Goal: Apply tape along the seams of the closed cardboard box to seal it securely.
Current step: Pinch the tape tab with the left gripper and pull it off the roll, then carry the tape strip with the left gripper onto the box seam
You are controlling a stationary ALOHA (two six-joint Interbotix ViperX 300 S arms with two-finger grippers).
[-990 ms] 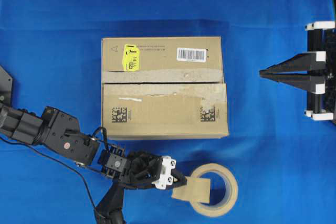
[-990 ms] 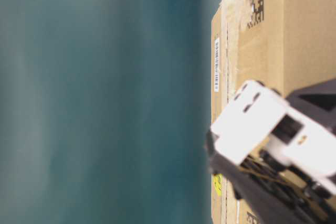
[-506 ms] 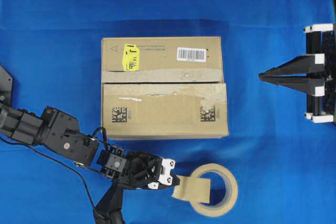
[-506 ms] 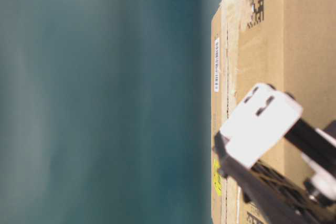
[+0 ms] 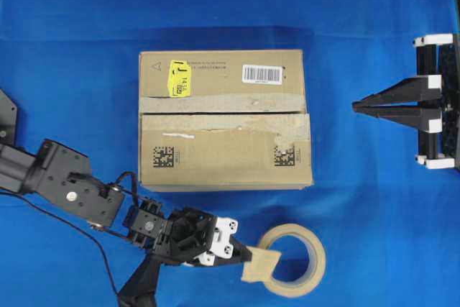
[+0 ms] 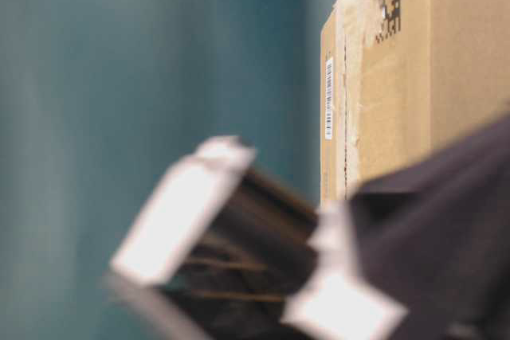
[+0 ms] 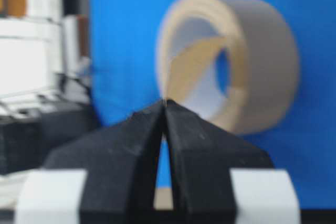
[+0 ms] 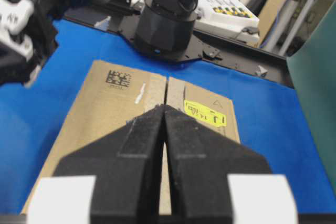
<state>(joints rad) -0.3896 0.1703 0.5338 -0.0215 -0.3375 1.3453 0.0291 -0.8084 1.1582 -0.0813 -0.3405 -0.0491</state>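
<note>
Your left gripper [image 5: 248, 254] has risen, fingers pinching the tape [image 5: 261, 266] ahead of their tips; right gripper [image 5: 357, 106] shut, blue worktop [image 5: 374, 199] below.

A blue cloth [image 5: 86, 48] covers the table, lying in soft creases. A round beige tape roll [image 5: 310, 272] lies flat on it near the front edge, its open core showing the blue beneath. In the right wrist view, a black round base [image 8: 167, 27] stands on a dark plate past the far edge of the cloth, with a white checkered device [image 8: 226, 17] behind it.
</note>
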